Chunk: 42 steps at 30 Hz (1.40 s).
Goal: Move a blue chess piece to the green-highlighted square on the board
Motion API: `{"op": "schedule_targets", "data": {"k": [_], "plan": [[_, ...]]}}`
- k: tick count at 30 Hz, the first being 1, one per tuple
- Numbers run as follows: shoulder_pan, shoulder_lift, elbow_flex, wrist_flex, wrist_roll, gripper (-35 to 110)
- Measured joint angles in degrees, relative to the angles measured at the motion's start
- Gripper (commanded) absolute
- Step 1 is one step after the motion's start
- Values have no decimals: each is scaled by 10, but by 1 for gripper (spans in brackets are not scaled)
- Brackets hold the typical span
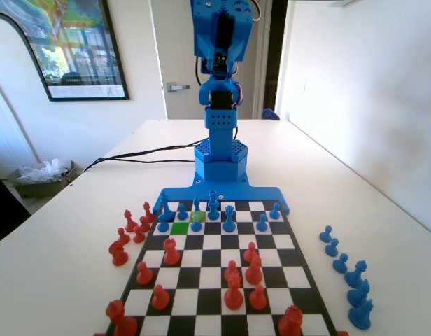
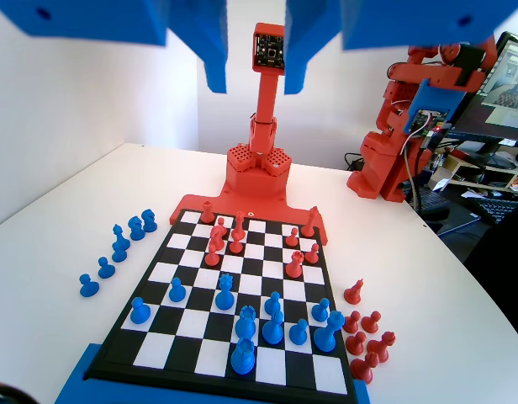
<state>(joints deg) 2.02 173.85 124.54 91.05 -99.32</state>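
Note:
The board (image 1: 214,241) lies below the blue arm's base. The green-highlighted square (image 1: 179,227) is in the second row from the arm, left of centre, with nothing standing on it. A small blue chess piece, a pawn (image 1: 196,222), stands just right of it, in front of a paler yellow-green cell (image 1: 199,215). More blue pieces line the two rows nearest the arm. In the wrist view my gripper (image 2: 256,59) hangs high over the board (image 2: 200,358), open, with nothing between its jaws. Blue pawns (image 2: 298,331) stand far below it.
Red pieces (image 1: 233,280) fill the near half of the board in the fixed view. Taken red pieces (image 1: 128,234) stand on the table left of the board, and taken blue ones (image 1: 345,269) to its right. A black cable (image 1: 138,157) runs left from the arm's base.

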Motion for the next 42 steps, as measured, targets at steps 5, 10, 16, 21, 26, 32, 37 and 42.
{"op": "schedule_targets", "data": {"k": [5, 10, 16, 21, 26, 32, 37, 42], "plan": [[0, 0, 0, 0, 0, 10], [0, 0, 0, 0, 0, 10], [0, 0, 0, 0, 0, 10], [0, 0, 0, 0, 0, 10], [0, 0, 0, 0, 0, 10], [0, 0, 0, 0, 0, 14], [-6, 0, 0, 0, 0, 15], [-5, 0, 0, 0, 0, 6]]}}
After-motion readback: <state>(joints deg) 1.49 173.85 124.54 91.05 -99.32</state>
